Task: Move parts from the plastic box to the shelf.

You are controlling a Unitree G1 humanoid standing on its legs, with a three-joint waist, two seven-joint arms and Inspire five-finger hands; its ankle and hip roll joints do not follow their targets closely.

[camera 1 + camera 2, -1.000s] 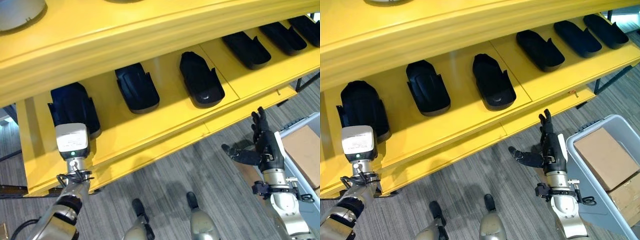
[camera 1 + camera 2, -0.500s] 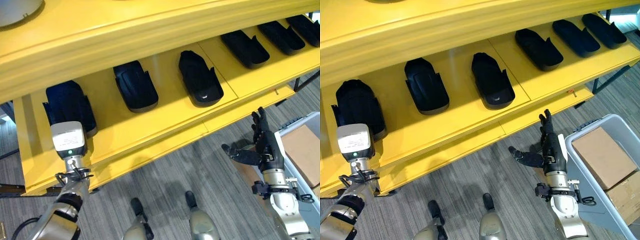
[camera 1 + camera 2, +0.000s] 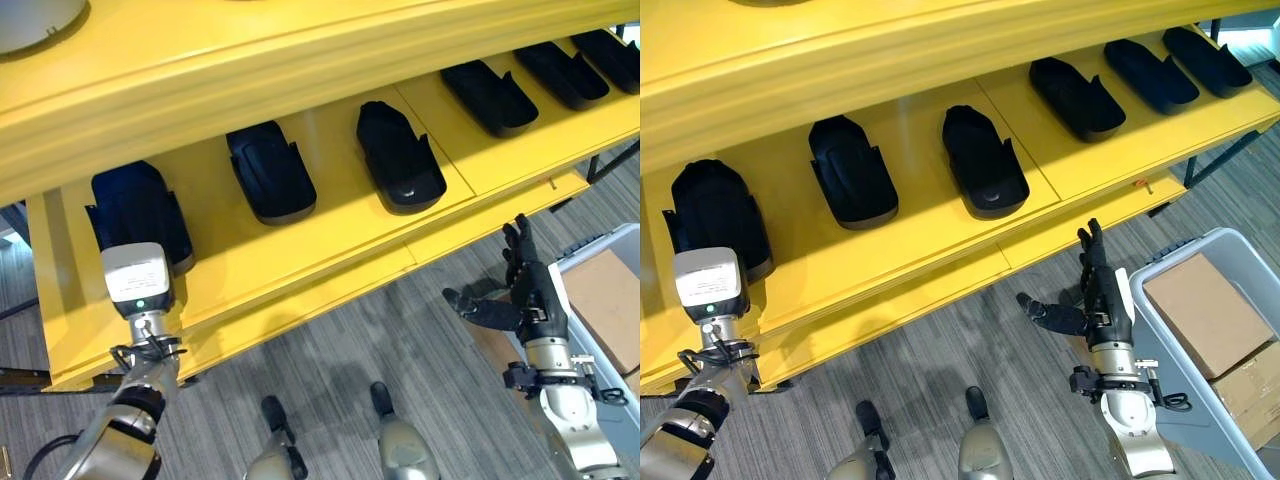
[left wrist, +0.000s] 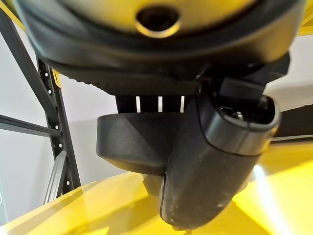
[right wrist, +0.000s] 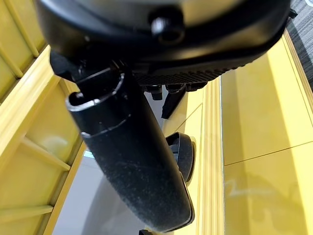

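Several black moulded parts lie in a row on the yellow shelf (image 3: 330, 250). The leftmost black part (image 3: 135, 210) is at the shelf's left end, and my left arm reaches up to it from below. In the left wrist view my left hand (image 4: 210, 171) has its thumb across the front of that black part (image 4: 132, 144) and its fingers behind it. My right hand (image 3: 1102, 300) hangs below the shelf's front edge over the floor, fingers straight and thumb spread, holding nothing.
Other parts (image 3: 270, 172) (image 3: 400, 155) (image 3: 490, 95) fill the shelf to the right. A grey plastic box (image 3: 1170, 258) at the lower right holds a cardboard box (image 3: 1205, 315). An upper yellow shelf (image 3: 300, 60) overhangs the row.
A second ago the left hand and its part sat slightly nearer the neighbouring part; they shifted a little left, then stayed still. The right hand has not moved.
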